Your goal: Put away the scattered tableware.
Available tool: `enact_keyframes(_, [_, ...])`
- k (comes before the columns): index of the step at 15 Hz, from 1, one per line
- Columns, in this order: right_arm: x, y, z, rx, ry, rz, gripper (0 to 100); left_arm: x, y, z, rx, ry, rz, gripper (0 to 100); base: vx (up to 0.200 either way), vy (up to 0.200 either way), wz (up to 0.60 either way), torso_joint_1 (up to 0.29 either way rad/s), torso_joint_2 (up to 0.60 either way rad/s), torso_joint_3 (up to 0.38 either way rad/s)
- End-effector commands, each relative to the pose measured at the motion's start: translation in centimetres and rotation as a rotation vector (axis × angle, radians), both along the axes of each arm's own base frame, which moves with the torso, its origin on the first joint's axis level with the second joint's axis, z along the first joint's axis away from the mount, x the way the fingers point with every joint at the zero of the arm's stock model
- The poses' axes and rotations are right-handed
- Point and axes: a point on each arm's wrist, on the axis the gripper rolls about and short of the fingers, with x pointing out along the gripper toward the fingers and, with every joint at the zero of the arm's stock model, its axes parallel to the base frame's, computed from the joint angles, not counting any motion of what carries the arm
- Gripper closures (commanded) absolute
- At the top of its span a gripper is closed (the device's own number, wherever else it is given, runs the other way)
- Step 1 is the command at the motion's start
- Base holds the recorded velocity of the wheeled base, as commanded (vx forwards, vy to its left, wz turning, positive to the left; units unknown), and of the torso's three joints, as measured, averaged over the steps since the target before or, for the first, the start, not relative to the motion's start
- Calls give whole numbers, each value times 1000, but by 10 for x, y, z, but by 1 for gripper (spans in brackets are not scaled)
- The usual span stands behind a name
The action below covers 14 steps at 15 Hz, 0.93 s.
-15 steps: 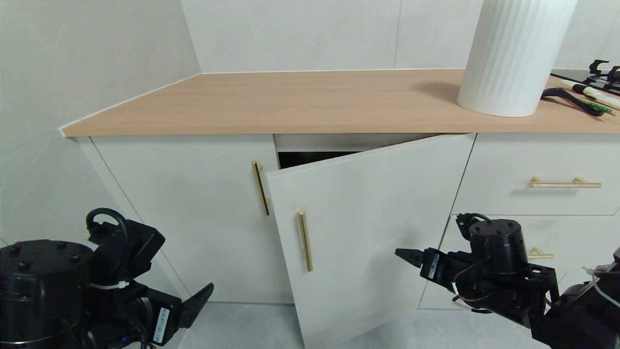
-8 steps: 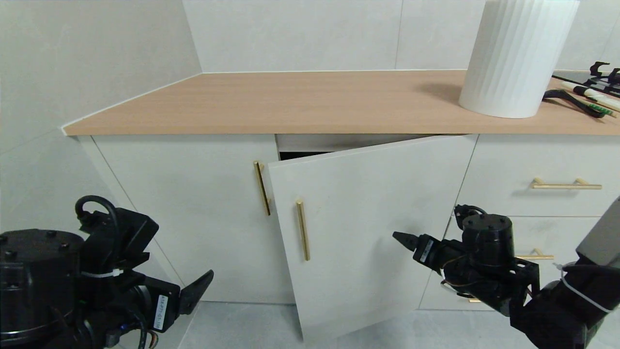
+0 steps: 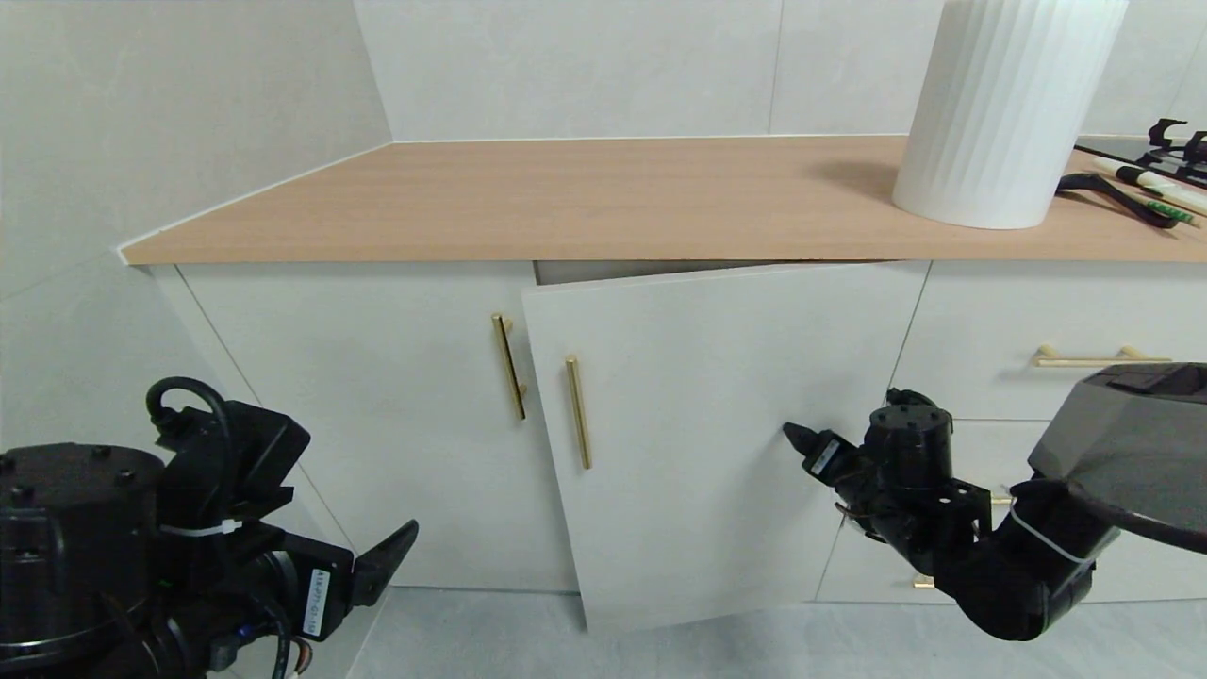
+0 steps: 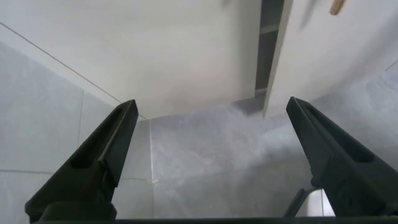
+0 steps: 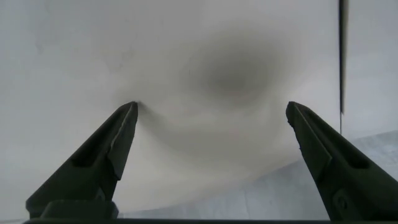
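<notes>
Head view: cabinet door (image 3: 717, 424) is seen slightly ajar, right gripper (image 5: 211, 107) at its face.
Both grippers' jaws are held wide and empty; left gripper (image 4: 211, 109) is seen at 8 o'clock; tableware (image 3: 1141, 189) is laid on the countertop (image 3: 566, 198) at 2 o'clock.

Tan wood-grain laminate worktop (image 3: 566, 198): uniform light brown, fine grain. Tall white ribbed cylindrical container (image 3: 1004, 113): plain white, vertical fluting all round. Flat off-white cabinet door (image 3: 717, 424): unpatterned; neighbouring fronts match. Slim brass-coloured bar handles (image 3: 578, 412): gold, on doors and drawers alike. Loose long-handled utensils (image 3: 1122, 196): one black, one white, one with green. Large pale grey wall tiles (image 3: 566, 66): thin lighter joints. Grey floor (image 3: 471, 641): faintly mottled. Left end effector (image 4: 211, 102) and right end effector (image 5: 211, 104): black.
</notes>
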Motion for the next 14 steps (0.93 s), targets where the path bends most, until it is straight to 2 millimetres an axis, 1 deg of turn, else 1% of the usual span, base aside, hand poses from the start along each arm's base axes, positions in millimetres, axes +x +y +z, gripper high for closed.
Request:
enact_keyframes(1, [14, -2, -9, -12, -8, -62, 0, 0, 0, 0, 2, 2, 0, 0, 0, 0, 0, 0, 0, 0])
enact_keyframes(3, [27, -7, -16, -27, -18, -134, 0, 0, 0, 0, 2, 2, 0, 0, 0, 0, 0, 0, 0, 0])
enact_keyframes(5, [29, -8, -19, -30, -14, -142, 0, 1, 0, -1, 1, 3, 1, 0, 0, 0, 0, 0, 0, 0])
enact_keyframes(8, [30, -10, -16, -27, -19, -146, 0, 1, 0, -1, 1, 3, 1, 0, 0, 0, 0, 0, 0, 0])
enact_keyframes(10, [24, -11, -11, -26, -18, -136, 0, 1, -1, -1, 2, 5, 1, 0, 0, 0, 0, 0, 0, 0])
enact_keyframes(12, [3, -11, 9, -3, -27, -58, 0, 1, -1, -1, 2, 5, 1, 0, 0, 0, 0, 0, 0, 0])
enact_keyframes(14, [-24, -19, 33, -15, -48, 16, 0, 1, -1, 1, -22, -12, 7, 0, 0, 0, 0, 0, 0, 0])
